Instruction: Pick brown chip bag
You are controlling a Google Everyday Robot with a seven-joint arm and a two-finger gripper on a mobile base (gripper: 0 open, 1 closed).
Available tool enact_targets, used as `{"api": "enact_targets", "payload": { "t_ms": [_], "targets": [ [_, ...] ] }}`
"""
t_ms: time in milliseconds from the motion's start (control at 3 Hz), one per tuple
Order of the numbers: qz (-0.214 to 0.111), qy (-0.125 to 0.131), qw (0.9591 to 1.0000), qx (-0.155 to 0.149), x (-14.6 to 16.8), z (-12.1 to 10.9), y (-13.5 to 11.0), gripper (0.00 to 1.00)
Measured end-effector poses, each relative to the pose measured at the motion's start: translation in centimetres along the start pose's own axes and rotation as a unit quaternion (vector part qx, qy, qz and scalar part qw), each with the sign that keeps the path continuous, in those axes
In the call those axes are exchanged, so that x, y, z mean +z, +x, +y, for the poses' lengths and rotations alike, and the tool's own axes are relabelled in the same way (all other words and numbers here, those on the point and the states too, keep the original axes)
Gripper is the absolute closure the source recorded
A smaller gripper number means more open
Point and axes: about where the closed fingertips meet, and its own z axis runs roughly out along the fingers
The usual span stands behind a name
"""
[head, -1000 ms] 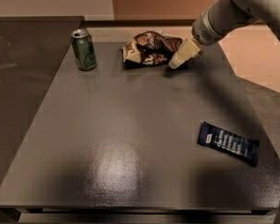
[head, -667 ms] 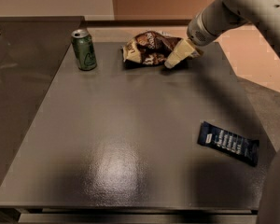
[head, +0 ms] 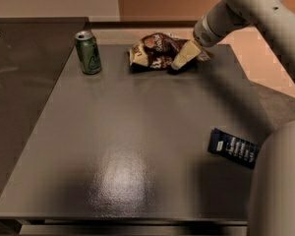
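Observation:
The brown chip bag (head: 155, 50) lies crumpled at the back middle of the dark table (head: 137, 146), dark brown with tan ends and white lettering. My gripper (head: 181, 60) comes down from the upper right on a pale arm. Its cream fingers (head: 186, 54) rest against the right end of the bag, low to the table. The bag's right end is partly hidden behind them.
A green can (head: 88, 52) stands upright at the back left, left of the bag. A flat dark blue wrapper (head: 234, 147) with white print lies at the right front. My arm's bulk (head: 278, 181) fills the lower right corner.
My gripper has moved left, closing in on the bag's right end. The bag, can and wrapper have not moved.

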Motion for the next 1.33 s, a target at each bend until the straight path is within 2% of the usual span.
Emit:
{"api": "enact_targets", "payload": {
  "t_ms": [333, 667, 1333],
  "targets": [
    [0.003, -0.005, 1.0000, 0.001, 0.7, -0.4, 0.0, 0.18],
    [-0.001, -0.008, 1.0000, 0.003, 0.5, -0.4, 0.0, 0.41],
    [-0.022, -0.008, 0.9997, 0.007, -1.8, 0.2, -0.3, 0.88]
  ]
}}
